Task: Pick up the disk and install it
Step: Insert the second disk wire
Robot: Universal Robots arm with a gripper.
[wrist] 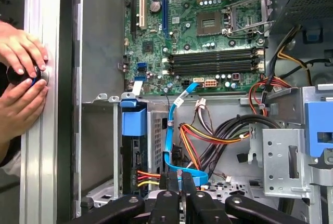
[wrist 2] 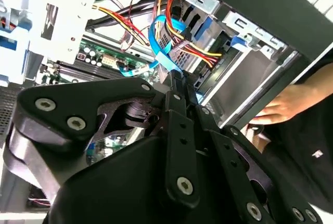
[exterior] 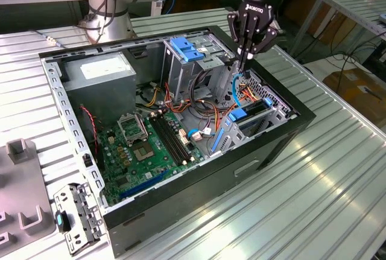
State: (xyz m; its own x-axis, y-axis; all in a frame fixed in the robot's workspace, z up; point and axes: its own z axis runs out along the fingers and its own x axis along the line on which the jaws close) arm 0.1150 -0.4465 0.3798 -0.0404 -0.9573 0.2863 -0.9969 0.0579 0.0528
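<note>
The disk (exterior: pixel 246 114), grey metal with a bright blue carrier frame, stands on edge in the low drive bay at the corner of the open computer case (exterior: pixel 283 145) toward the exterior view's right. In the first wrist view its blue frame end (wrist: pixel 133 120) tops the bay slot. My gripper (exterior: pixel 242 70) hangs just above and behind that bay, fingers pressed together on a light blue data cable. In both wrist views the fingertips (wrist: pixel 169 178) point down among the wires, with the light blue data cable (wrist 2: pixel 156 42) between them. The gripper (wrist 2: pixel 177 78) is apart from the disk.
A tall metal cage with a blue latch (exterior: pixel 184 49) stands beside the gripper. The motherboard (exterior: pixel 151 145), power supply (exterior: pixel 99 73) and red-yellow wire bundles (wrist: pixel 208 135) lie inside the case. A person's hands (wrist: pixel 21 73) rest on the table by the case. A loose metal bracket (exterior: pixel 75 215) lies outside.
</note>
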